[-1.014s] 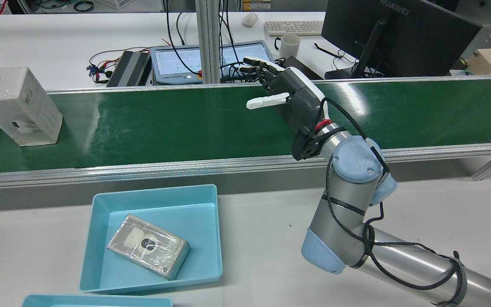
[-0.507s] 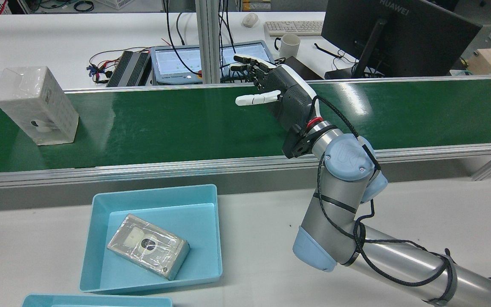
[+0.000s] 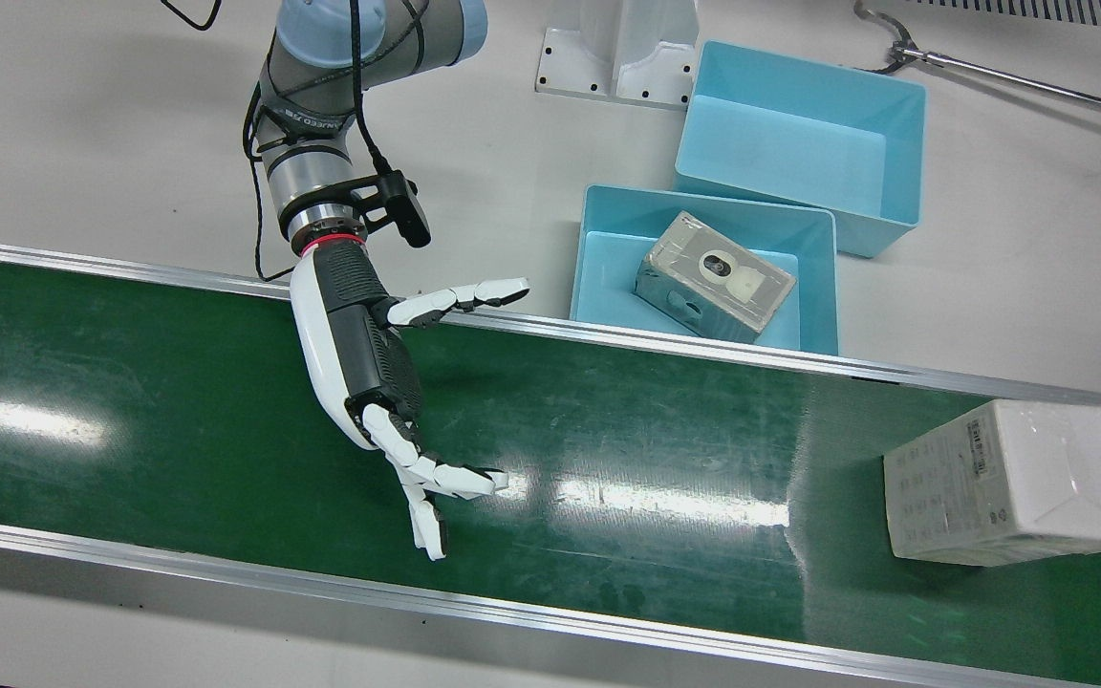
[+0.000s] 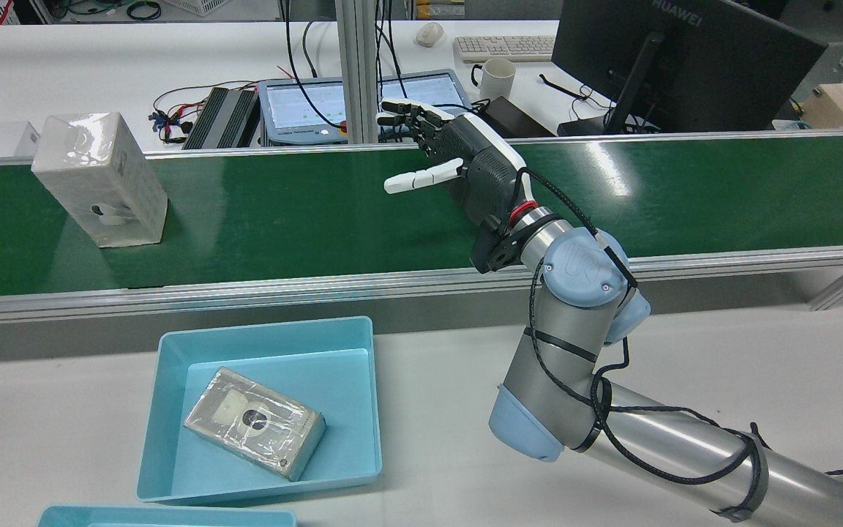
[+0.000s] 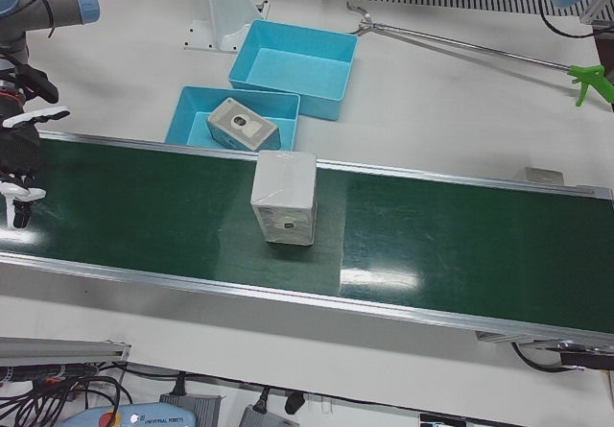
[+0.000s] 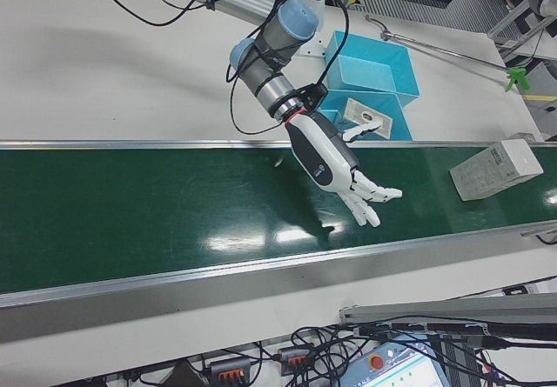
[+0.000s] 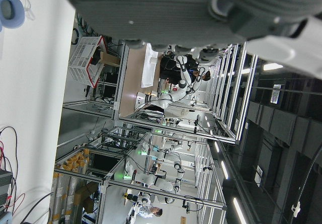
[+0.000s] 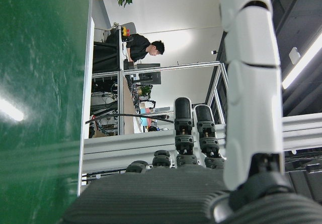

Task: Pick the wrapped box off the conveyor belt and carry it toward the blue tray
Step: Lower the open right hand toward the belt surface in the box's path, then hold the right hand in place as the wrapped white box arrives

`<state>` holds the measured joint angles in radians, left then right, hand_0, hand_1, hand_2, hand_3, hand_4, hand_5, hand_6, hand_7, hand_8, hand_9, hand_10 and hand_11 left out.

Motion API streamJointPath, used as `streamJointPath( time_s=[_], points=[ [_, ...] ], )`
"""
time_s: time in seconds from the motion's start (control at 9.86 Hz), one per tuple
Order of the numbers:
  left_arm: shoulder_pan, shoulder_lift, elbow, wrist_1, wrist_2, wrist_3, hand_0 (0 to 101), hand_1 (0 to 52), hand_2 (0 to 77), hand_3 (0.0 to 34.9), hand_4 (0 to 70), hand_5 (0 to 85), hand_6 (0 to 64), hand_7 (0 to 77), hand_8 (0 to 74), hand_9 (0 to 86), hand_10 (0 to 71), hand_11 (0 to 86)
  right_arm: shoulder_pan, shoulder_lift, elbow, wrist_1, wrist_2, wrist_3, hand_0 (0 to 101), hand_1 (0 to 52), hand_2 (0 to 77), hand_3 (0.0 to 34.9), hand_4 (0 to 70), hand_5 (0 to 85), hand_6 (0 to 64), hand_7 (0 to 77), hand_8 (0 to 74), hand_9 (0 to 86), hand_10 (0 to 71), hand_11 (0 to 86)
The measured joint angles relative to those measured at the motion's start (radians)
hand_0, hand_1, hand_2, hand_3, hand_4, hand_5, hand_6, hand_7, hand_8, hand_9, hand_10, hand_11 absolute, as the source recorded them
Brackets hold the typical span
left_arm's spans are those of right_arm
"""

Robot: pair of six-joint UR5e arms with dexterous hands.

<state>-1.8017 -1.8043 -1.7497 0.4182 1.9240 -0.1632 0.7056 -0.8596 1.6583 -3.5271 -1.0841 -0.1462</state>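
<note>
My right robot hand [image 4: 465,172]: hovering over the conveyor belt [image 4: 304,212], palm on edge, fingers [image 3: 436,483] spread and reaching across the belt, thumb splayed apart from them. It holds nothing, and I cannot tell whether it clears the belt surface or brushes it.
Opening: wide and facing along the belt toward my left, which is where the wrapped box stands.
Wrapped box [image 4: 99,179]: standing upright on the belt, well apart from my right robot hand, off to my left. In the front view it sits at the view's right [image 3: 1014,483], with bare green belt between it and my fingers.
Long axis: vertical as it stands, tall and narrow; its broad printed face shows in the front view.
Nearer arm: the right is the only one over the belt. My left robot hand shows just in its own camera, a sliver of palm, but it is spread.
Blue tray [image 4: 173,351]: on the table on my side of the belt, near the box's stretch of belt, already holding another wrapped box [image 4: 255,422].
Second tray [image 3: 895,96]: just beside it, empty.
</note>
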Motion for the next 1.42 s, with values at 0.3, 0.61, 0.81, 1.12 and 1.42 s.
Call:
streamJointPath(
  time_s=[0.3, 0.61, 0.81, 1.12, 1.42],
  points=[
    [0.000, 0.000, 0.000, 0.000, 0.000, 0.000, 0, 0.0, 1.1, 0.0, 0.0, 1.1, 0.5, 0.5, 0.5, 0.5, 0.0, 0.5, 0.005, 0.019, 0.019, -0.062, -0.003, -0.038, 50, 16.9, 9.8, 0.0, 14.2, 19.1, 9.8, 26.2, 1.6, 4.4, 0.0, 1.1],
    [0.000, 0.000, 0.000, 0.000, 0.000, 0.000, 0, 0.0, 1.1, 0.0, 0.0, 1.1, 0.5, 0.5, 0.5, 0.5, 0.5, 0.5, 0.009, 0.021, 0.010, -0.050, 0.000, -0.031, 48, 12.5, 6.0, 0.0, 11.5, 15.3, 8.2, 22.4, 0.5, 2.7, 0.0, 1.1],
    [0.000, 0.000, 0.000, 0.000, 0.000, 0.000, 0, 0.0, 1.1, 0.0, 0.0, 1.1, 0.5, 0.5, 0.5, 0.5, 0.5, 0.5, 0.009, 0.021, 0.003, -0.041, 0.000, -0.026, 48, 9.3, 4.9, 0.0, 10.4, 15.3, 8.2, 21.8, 0.5, 2.7, 0.0, 1.1],
    [0.000, 0.000, 0.000, 0.000, 0.000, 0.000, 0, 0.0, 1.1, 0.0, 0.0, 0.5, 0.5, 0.5, 0.5, 0.5, 0.0, 0.5, 0.009, 0.020, -0.011, -0.038, 0.000, -0.016, 47, 11.5, 4.4, 0.0, 10.4, 14.2, 6.5, 18.0, 0.5, 2.7, 0.0, 1.1],
    [0.000, 0.000, 0.000, 0.000, 0.000, 0.000, 0, 0.0, 1.1, 0.0, 0.0, 1.1, 0.5, 0.5, 0.5, 0.5, 0.5, 0.5, 0.009, 0.023, -0.019, -0.037, 0.001, -0.014, 47, 11.5, 6.0, 0.0, 10.4, 14.2, 6.5, 18.5, 0.5, 2.7, 0.0, 1.1]
  ],
)
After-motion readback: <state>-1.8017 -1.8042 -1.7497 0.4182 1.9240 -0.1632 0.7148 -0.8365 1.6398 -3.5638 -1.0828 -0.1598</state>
